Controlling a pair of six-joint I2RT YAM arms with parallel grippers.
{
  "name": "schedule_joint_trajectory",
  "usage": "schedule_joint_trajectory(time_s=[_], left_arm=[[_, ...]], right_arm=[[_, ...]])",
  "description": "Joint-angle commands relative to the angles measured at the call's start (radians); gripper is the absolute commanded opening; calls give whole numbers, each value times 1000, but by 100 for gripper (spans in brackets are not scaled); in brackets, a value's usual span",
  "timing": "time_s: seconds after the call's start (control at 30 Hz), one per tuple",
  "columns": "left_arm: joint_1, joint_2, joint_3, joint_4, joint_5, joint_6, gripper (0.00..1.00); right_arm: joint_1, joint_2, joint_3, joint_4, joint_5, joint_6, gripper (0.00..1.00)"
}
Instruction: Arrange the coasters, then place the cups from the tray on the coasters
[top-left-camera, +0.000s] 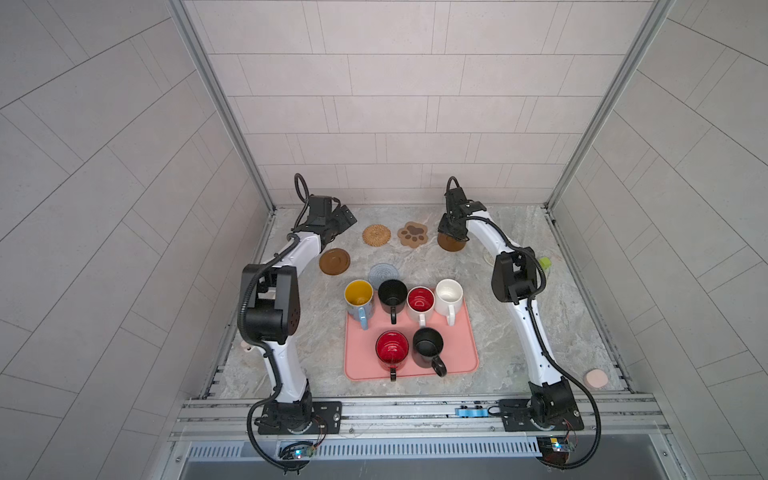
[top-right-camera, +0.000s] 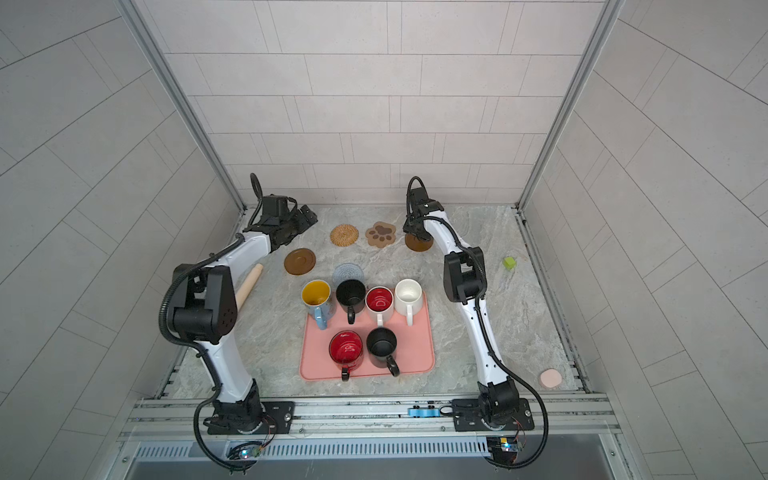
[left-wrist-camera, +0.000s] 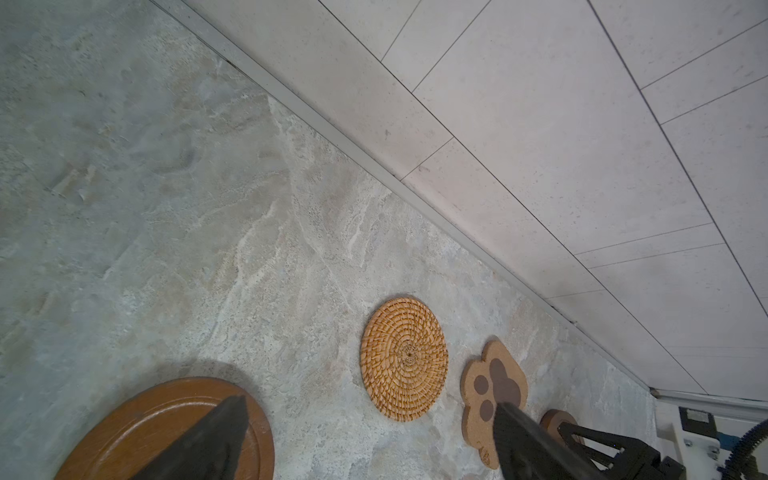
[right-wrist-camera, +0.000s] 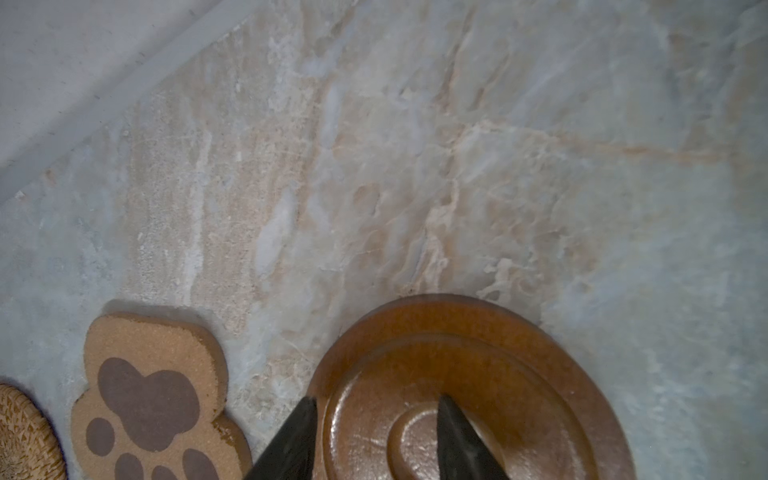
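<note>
Six cups stand on the pink tray (top-left-camera: 457, 353): light blue (top-left-camera: 358, 297), black (top-left-camera: 392, 295), white with red inside (top-left-camera: 420, 302) and white (top-left-camera: 449, 295) behind, red (top-left-camera: 392, 349) and black (top-left-camera: 428, 347) in front. At the back lie the rattan coaster (top-left-camera: 376, 235) and paw coaster (top-left-camera: 412, 234). A grey-blue coaster (top-left-camera: 383, 272) peeks out behind the cups. My right gripper (right-wrist-camera: 376, 398) is low over a brown disc (right-wrist-camera: 519, 374), jaws partly apart, one fingertip at its rim and the other over its centre. My left gripper (left-wrist-camera: 370, 402) hangs open near the other brown disc (top-left-camera: 334, 261).
A pale pink puck (top-left-camera: 595, 378) lies near the front right edge. A green block (top-right-camera: 509, 262) sits right of the right arm. A wooden rolling pin (top-right-camera: 248, 282) lies behind the left arm's elbow. Tiled walls close in the back and both sides.
</note>
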Motion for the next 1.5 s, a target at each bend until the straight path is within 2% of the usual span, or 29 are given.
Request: schedule_joint_trajectory(time_s=[0.0,0.2,0.83,1.33,1.47], left_arm=[[1,-18,30,1,-4,7,100],[0,-18,33,2,-1,7,100],[0,-34,15,13,-8,7,100],[1,-35,-4,28,-6,1,100],[0,-38,-11,29,-5,1,100]], right_arm=[[8,108,-33,-2,-43,31,49],[7,109,-29,21,-34,61,49],[2,74,-1,-17,-20,38,49],[-9,-54,-9,-37,-31,-29,49],[-15,-118,-64,-47,-17,-62,50]])
